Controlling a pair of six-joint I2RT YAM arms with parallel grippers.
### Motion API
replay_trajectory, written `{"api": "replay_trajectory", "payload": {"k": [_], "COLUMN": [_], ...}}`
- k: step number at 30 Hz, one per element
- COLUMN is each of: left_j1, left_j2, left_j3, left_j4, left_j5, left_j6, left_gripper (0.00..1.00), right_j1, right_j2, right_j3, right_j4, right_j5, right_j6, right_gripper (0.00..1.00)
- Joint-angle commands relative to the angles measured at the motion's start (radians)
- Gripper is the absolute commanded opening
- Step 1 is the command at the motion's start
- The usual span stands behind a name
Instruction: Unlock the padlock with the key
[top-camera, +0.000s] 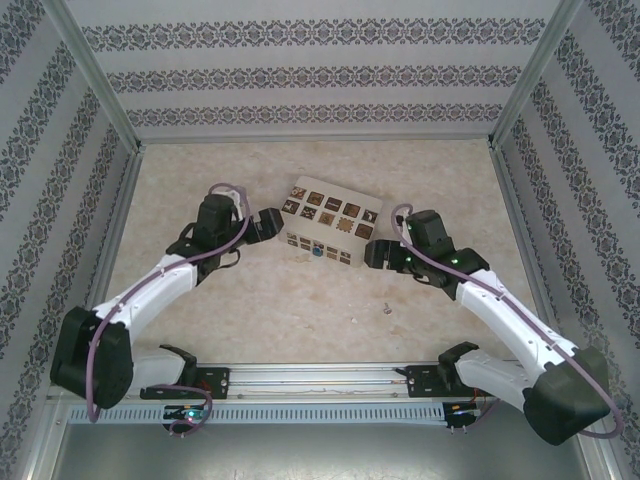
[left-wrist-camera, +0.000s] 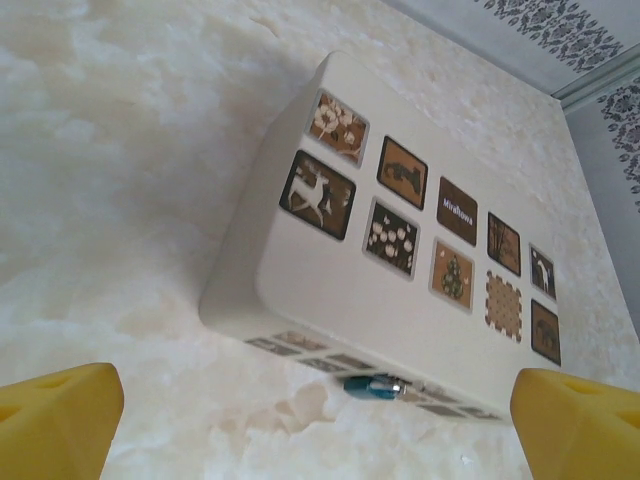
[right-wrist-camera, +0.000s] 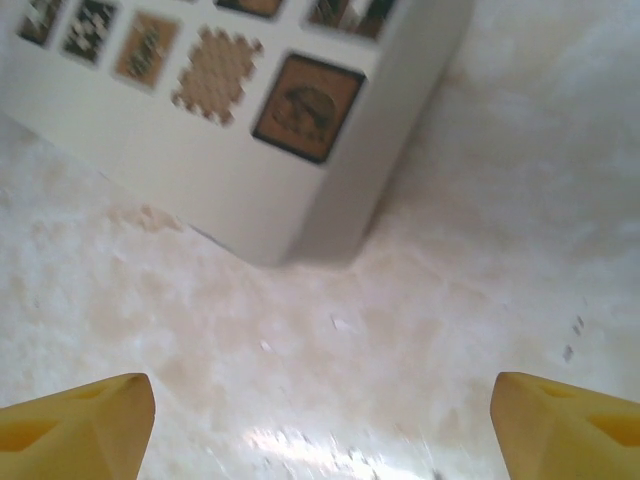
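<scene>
Your left gripper (top-camera: 266, 222) sits just beside the left end of the cream box (top-camera: 335, 215). Its yellow fingers (left-wrist-camera: 60, 420) are spread wide apart and clear of the box. From your left wrist camera you look across the tiled top of the box and down its near long side.

The padlock (left-wrist-camera: 372, 387) hangs on that near long side of the box, among the small tiles. You can see its blue-teal body with a bit of silver at one end.

Your right gripper (top-camera: 377, 252) is just beside the near right corner of the box. Its fingers (right-wrist-camera: 80, 420) are also wide apart and grip nothing, with that corner ahead of them in the slightly blurred right wrist view.

The key (top-camera: 384, 306) lies flat on the surface on the near side of the box. It is out from the near right corner, apart from both the box and the padlock. It is too small for you to make out any detail.
</scene>
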Motion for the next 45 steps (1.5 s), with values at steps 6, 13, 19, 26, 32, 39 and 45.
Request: {"api": "replay_trajectory", "payload": {"k": [6, 13, 19, 26, 32, 39, 45], "left_j1": [-0.023, -0.064, -0.07, -0.07, -0.072, -0.071, -0.072], "left_j2": [-0.108, -0.111, -0.086, -0.061, -0.049, -0.05, -0.048], "left_j3": [-0.145, -0.223, -0.226, -0.221, -0.22, -0.216, -0.217], "left_j4": [0.097, 0.174, 0.197, 0.219, 0.227, 0.22, 0.215], "left_j5": [0.044, 0.037, 0.031, 0.029, 0.021, 0.02, 0.018], "left_j6": [-0.077, -0.132, -0.136, -0.148, -0.157, -0.158, -0.158], "left_gripper": [0.99, 0.99, 0.99, 0.99, 0.99, 0.99, 0.99], "right_j1": [0.003, 0.008, 0.014, 0.025, 0.038, 0.042, 0.046], "right_j2": [-0.06, -0.076, -0.058, 0.014, 0.073, 0.128, 0.152], "right_j3": [-0.061, -0.2, -0.268, -0.26, -0.237, -0.218, -0.217], "right_j4": [-0.194, -0.156, -0.101, -0.058, -0.045, -0.048, -0.033], "right_j5": [-0.025, -0.072, -0.106, -0.108, -0.077, -0.046, -0.049], "right_j6": [0.043, 0.1, 0.129, 0.128, 0.125, 0.113, 0.112], "right_gripper": [0.8, 0.7, 0.59, 0.49, 0.43, 0.36, 0.31]}}
